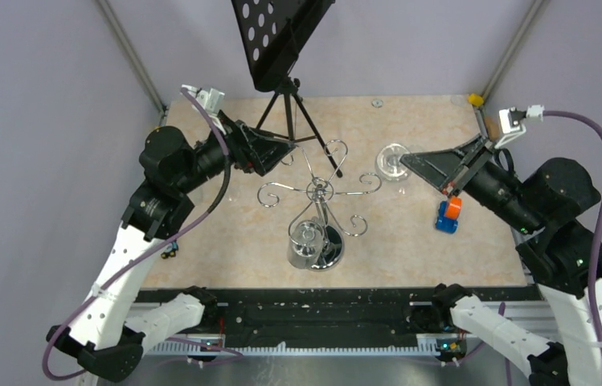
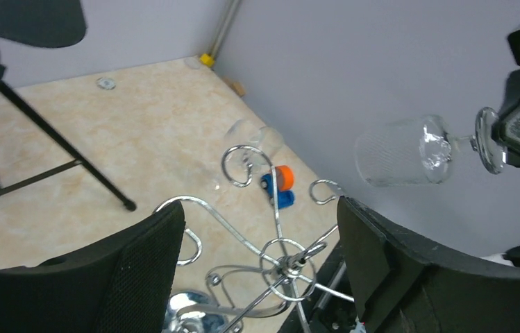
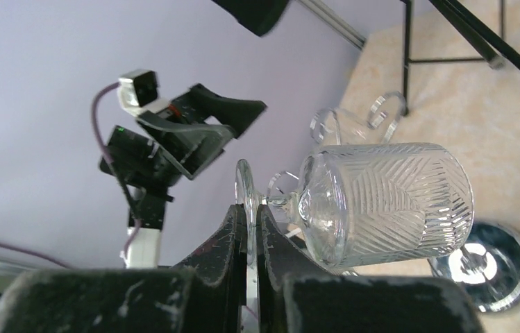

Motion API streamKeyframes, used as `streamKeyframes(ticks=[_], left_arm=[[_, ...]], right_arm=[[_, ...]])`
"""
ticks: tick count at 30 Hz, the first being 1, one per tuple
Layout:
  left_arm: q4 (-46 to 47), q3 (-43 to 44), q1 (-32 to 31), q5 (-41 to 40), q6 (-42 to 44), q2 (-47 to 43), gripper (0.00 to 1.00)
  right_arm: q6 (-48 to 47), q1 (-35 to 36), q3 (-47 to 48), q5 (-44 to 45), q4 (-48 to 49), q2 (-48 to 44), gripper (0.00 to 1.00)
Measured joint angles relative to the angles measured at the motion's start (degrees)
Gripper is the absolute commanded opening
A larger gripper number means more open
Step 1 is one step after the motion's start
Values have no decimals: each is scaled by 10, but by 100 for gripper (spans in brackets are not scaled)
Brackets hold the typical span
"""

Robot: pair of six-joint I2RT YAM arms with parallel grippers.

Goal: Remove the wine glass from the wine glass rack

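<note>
We're holding the wine glass (image 3: 389,198) off the wine glass rack (image 1: 320,191) w/ the right gripper (image 3: 251,215). Its fingers are pinching tight on the thin foot disc. The bowl is hanging straight down, up in the air just right of the rack's far-right scroll, and apart from it as far as we can tell. The left gripper (image 1: 275,151) is hovering at the rack's far-left side, fingers spread wide, gripping nothing.

Risks, as we're judging them: the pinch is catching only the foot's edge while the bowl's weight is hanging straight down, so a quick wrist turn could be letting the glass pivot or slip. A swing left could be knocking the bowl into a scroll arm. A 2nd glass (image 1: 304,241) seems to be hanging at the rack's near side.

Room: bare counter (image 1: 410,241) is lying open btw. the rack base and the orange-blue block (image 1: 448,215). The right wall and the tripod (image 1: 289,112) legs are hemming in the far side.
</note>
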Motion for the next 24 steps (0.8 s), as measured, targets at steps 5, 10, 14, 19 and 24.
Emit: streamKeyframes(ticks=[5,10,14,19,24], left_arm=[[102,0,0,81,-95,32,84],[228,-8,0,146,-203,61,85],[317,-15,0,170,-287,79,85],[396,-15,0,186,-373,103,85],[448,-13,0,195,-431,124,84]], right_arm=[[25,0,-6,-35,152,40,0],[90,0,-35,-84,358,88,0],[148,0,-59,-108,479,126,0],[209,0,-83,-123,586,155,0],[266,0,-99,-138,681,172,0]])
